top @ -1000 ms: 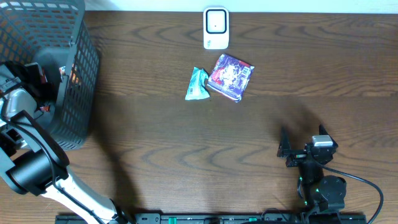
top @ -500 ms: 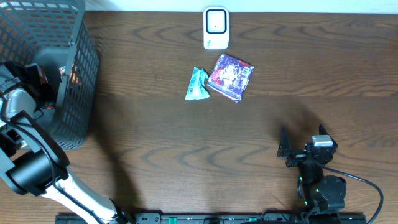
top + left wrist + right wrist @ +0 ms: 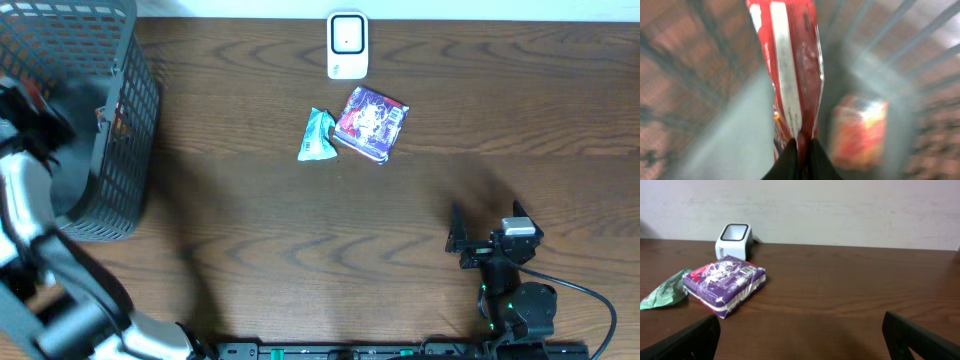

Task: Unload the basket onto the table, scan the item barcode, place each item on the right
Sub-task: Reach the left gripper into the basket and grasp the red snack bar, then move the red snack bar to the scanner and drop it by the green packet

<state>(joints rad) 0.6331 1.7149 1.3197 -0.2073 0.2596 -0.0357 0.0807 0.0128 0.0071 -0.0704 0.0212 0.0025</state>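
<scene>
The left arm (image 3: pixel 20 190) bends up and over the rim of the dark grey plastic mesh basket (image 3: pixel 125 110), well left of the white box-shaped barcode scanner (image 3: pixel 347 45). Inside it the left gripper (image 3: pixel 801 145) is clenched on one edge of a glossy red-and-white crinkled packet (image 3: pixel 790 70) — blurred — with an orange packet (image 3: pixel 860 130) just beside. The right gripper (image 3: pixel 801 317) sits low, well in front of the scanner, its jaws spread wide and holding nothing. A flat purple printed pack (image 3: pixel 371 123) and a crumpled green pouch (image 3: pixel 318 136) lie side by side just before the scanner
</scene>
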